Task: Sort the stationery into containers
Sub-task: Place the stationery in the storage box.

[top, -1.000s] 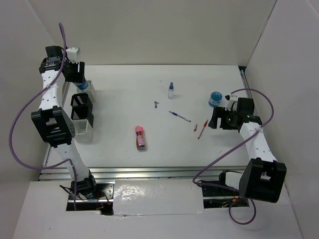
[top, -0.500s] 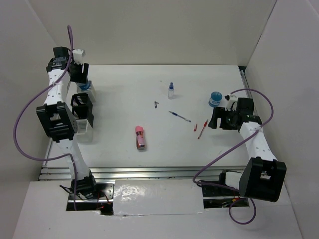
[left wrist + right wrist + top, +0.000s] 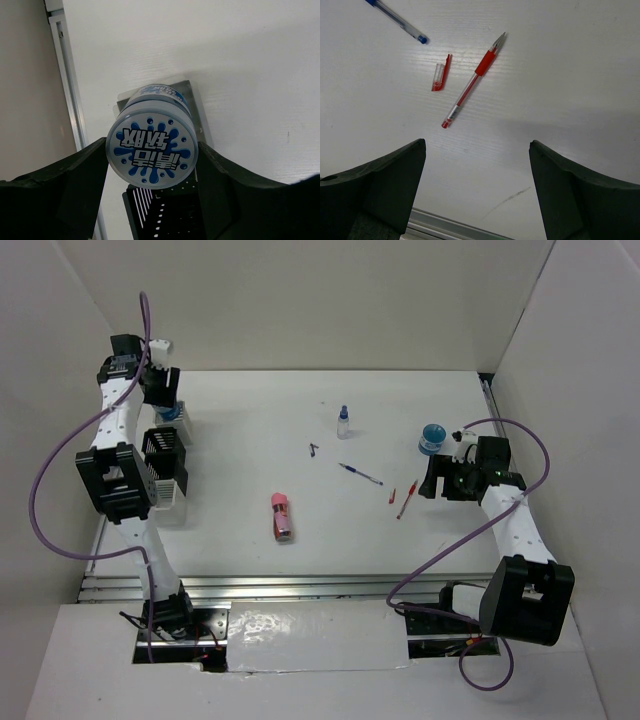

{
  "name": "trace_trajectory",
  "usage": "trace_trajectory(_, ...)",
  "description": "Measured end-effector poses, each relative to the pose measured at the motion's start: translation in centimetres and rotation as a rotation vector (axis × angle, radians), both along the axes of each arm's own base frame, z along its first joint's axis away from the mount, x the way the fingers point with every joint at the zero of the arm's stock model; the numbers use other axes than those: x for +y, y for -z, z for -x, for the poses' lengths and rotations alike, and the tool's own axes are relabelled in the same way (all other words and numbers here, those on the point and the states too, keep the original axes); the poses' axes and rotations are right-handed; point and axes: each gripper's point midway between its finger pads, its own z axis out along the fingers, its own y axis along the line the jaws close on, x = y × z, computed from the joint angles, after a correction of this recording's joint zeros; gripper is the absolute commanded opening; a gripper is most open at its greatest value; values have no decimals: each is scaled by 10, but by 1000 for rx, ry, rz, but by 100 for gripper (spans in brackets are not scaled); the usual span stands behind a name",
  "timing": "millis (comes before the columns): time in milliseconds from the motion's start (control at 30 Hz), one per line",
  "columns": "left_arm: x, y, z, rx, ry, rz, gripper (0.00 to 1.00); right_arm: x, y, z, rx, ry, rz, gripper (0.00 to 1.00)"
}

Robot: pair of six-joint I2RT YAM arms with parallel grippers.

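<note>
While seemingly lining up a pick at 3 o'clock, holds right jaws wide apart above loose red pen [image 3: 470, 82] on the table [image 3: 555, 70]. Farther off, at 10 o'clock, clamps left jaws on blue-white tin [image 3: 153, 149] over white slotted box [image 3: 196, 112], presumably for dropping in.

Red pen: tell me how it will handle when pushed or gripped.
The red pen lies flat and looks round, so a nudge would probably roll it. Slim and straight, likely stiff and light. Its bare tip might mark.
</note>
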Motion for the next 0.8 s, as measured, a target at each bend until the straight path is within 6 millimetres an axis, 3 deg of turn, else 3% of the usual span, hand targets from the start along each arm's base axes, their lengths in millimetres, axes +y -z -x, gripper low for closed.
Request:
trace_trajectory(267, -2, 2, -1, 5, 2, -4, 21, 0, 0, 0, 0, 1, 0, 90)
trace_trajectory(500, -3, 19, -2, 41, 0, -4, 22, 0, 0, 0, 0, 0, 0, 90)
trace_trajectory(800, -4, 23, -1, 53, 1, -4, 42, 0, 0, 0, 0, 0, 0, 90)
